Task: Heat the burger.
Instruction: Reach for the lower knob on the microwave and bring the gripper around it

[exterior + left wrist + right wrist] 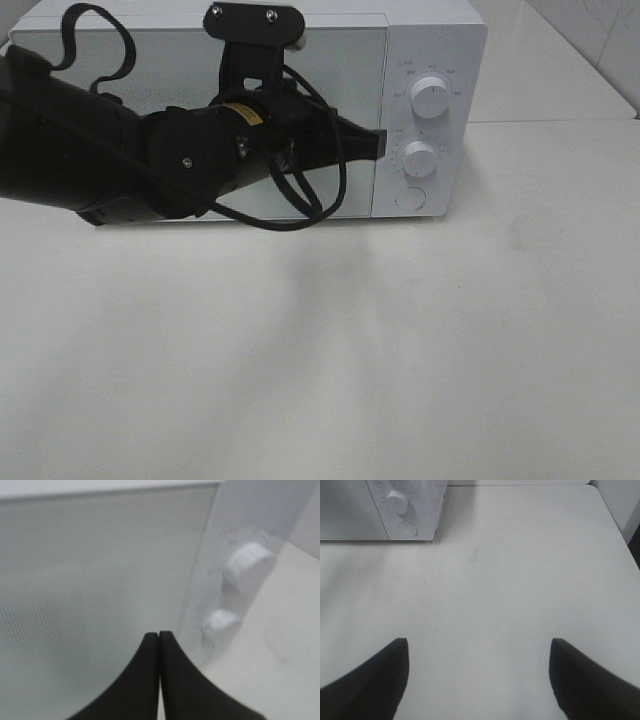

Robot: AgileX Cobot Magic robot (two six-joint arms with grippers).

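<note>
I do not see the burger in any view. I suppose it is behind the frosted door (150, 60) of the microwave (430, 40), which is shut, but I cannot confirm this.

I judge that a burger is light and soft. The bun dents easily and the layers slide on each other, so I would hold it low and wide on both sides, with gentle pressure, never from the top.

The left tool (159, 635) is fully closed and empty. Its tip is at the door's right edge, beside the lower knob (420, 158); I cannot tell if it touches. The upper knob (430, 97) and the round button (411, 198) are near.

The right tool (479, 641) hangs wide open and empty over the bare counter (520, 570). The closed door is the only thing in the way.
</note>
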